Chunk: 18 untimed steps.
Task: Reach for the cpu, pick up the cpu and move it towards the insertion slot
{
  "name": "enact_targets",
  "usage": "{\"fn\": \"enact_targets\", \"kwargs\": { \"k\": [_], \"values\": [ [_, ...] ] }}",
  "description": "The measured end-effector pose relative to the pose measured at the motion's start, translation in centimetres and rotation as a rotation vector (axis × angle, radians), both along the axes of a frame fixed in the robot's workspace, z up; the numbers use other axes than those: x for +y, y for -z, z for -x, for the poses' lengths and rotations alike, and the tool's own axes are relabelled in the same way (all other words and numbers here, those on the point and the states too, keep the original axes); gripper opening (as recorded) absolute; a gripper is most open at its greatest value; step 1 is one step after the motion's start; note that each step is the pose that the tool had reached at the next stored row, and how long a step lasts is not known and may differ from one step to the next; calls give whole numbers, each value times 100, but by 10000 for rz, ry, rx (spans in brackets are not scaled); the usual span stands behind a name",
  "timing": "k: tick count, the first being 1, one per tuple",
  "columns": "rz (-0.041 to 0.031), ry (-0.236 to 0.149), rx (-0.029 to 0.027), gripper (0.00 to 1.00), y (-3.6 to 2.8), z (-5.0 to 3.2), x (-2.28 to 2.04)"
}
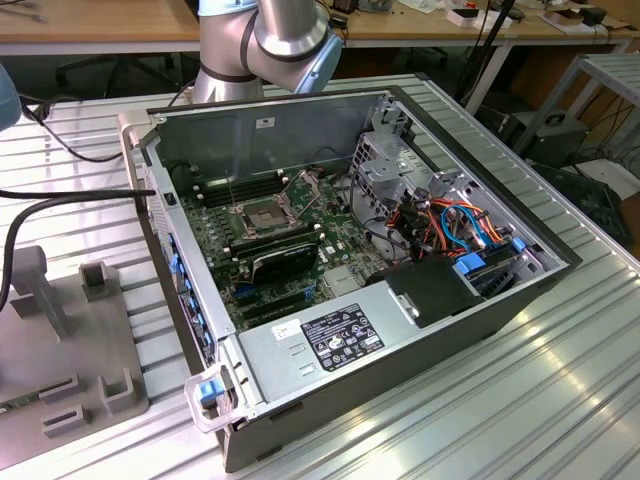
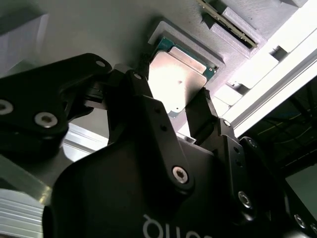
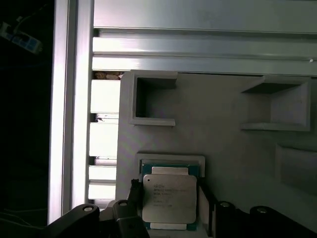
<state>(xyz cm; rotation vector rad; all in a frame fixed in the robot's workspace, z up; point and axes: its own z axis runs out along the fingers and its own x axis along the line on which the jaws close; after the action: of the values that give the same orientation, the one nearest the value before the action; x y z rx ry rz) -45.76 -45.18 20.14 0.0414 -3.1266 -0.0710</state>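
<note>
Small flat square silvery-tan cpu [image 3: 168, 201] is lying in a shallow square recess of the grey plastic fixture plate [image 3: 223, 144], near the plate's edge that borders the ribbed aluminium table [image 3: 198, 49]. Black gripper [image 3: 170, 197] is hovering over it with fingers [image 3: 134, 192] spread about chip-width, one just beside each of two opposite edges; contact unclear. In the exterior view, the shiny-framed square insertion slot [image 1: 250, 215] is sitting on the green motherboard [image 1: 212, 250] inside the open grey metal computer case [image 1: 270, 125].
</note>
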Motion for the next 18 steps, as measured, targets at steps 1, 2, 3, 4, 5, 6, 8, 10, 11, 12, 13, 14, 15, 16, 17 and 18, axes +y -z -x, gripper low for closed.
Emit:
{"fn": "enact_targets", "kwargs": {
  "k": [1, 2, 3, 4, 5, 6, 8, 10, 11, 12, 13, 14, 15, 16, 17, 18],
  "values": [
    [0, 0, 10, 54, -15, 0, 0],
    [-1, 0, 17, 54, -24, 0, 0],
    [-1, 0, 30, 54, -39, -1, 0],
    [-3, -1, 34, 54, -39, -1, 0],
    [-3, 0, 35, 54, -40, -1, 0],
    [-2, 0, 36, 54, -40, -1, 0],
    [-2, 0, 36, 54, -43, -2, 0],
    [-1, 0, 38, 54, -56, -2, 0],
    [-3, 0, 36, 54, -62, -1, -1],
    [-2, 0, 39, 54, -73, -1, 0],
    [-3, 0, 41, 54, -88, -2, 0],
    [-2, 0, 45, 54, -105, -2, 0],
    [-4, 0, 46, 54, -121, -2, 0],
    [-3, 0, 48, 54, -134, -2, 0],
    [-3, 0, 54, 54, -152, -2, 0],
    [-4, 0, 58, 54, -164, -2, 0]
  ]
}}
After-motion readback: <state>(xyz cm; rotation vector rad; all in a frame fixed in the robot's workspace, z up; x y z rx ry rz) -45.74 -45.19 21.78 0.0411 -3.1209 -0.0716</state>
